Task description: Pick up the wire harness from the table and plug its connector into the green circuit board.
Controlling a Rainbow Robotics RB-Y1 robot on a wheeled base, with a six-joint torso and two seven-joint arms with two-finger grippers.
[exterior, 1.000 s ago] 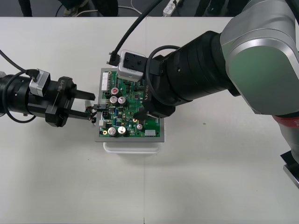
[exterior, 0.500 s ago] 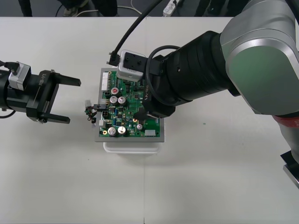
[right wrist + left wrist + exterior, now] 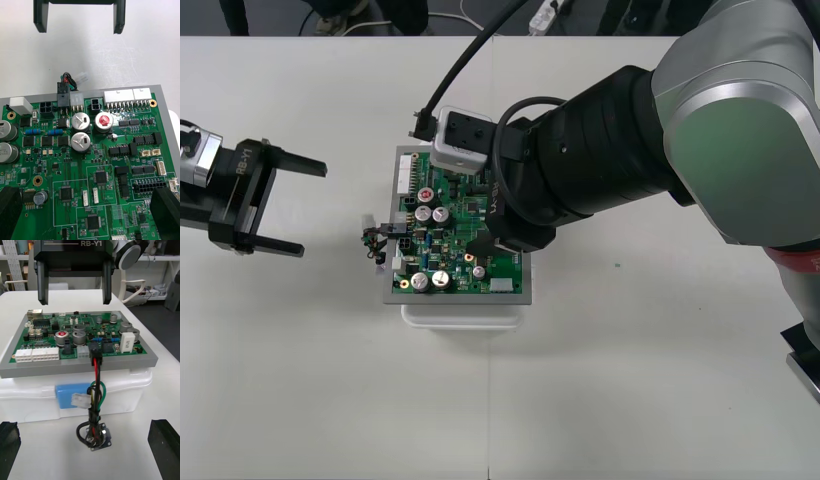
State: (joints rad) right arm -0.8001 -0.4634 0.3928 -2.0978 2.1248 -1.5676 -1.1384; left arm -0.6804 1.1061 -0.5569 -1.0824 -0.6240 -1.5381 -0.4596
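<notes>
1. Our right arm [image 3: 700, 130] reaches in over the table [image 3: 330, 400]. It holds the right gripper [image 3: 88, 213] just above the green circuit board [image 3: 442, 262], fingers spread wide with nothing between them.
2. The board, on its white base [image 3: 465, 318], lies directly beneath that claw. It also lies ahead of the other claw's fingertips, well apart from them.
3. Our left gripper [image 3: 290, 207] hangs over bare table, jaws wide and empty. It points at the board edge where the wires hang.
4. The wire harness [image 3: 96, 390] lies between the left claw's fingertips and the board, touching neither finger. Its wires drop from the board edge down the face of the base.
5. The socket [image 3: 98, 437] is the part of the harness nearest the left claw, at the foot of the base. We cannot tell whether it touches the table.
6. The plug [image 3: 62, 93] stands in a header on the board edge, beyond the right claw's fingertips. It looks seated to us, though we cannot judge how deep.
7. We judge the insertion done and the clearing-away step in hand. Next, the right claw should lift straight up off the board before swinging aside. The left should draw away along its own line, so that neither catches the wires. If the plug proves shallow, it needs a gentle press inward from the board edge, level with the board.
</notes>
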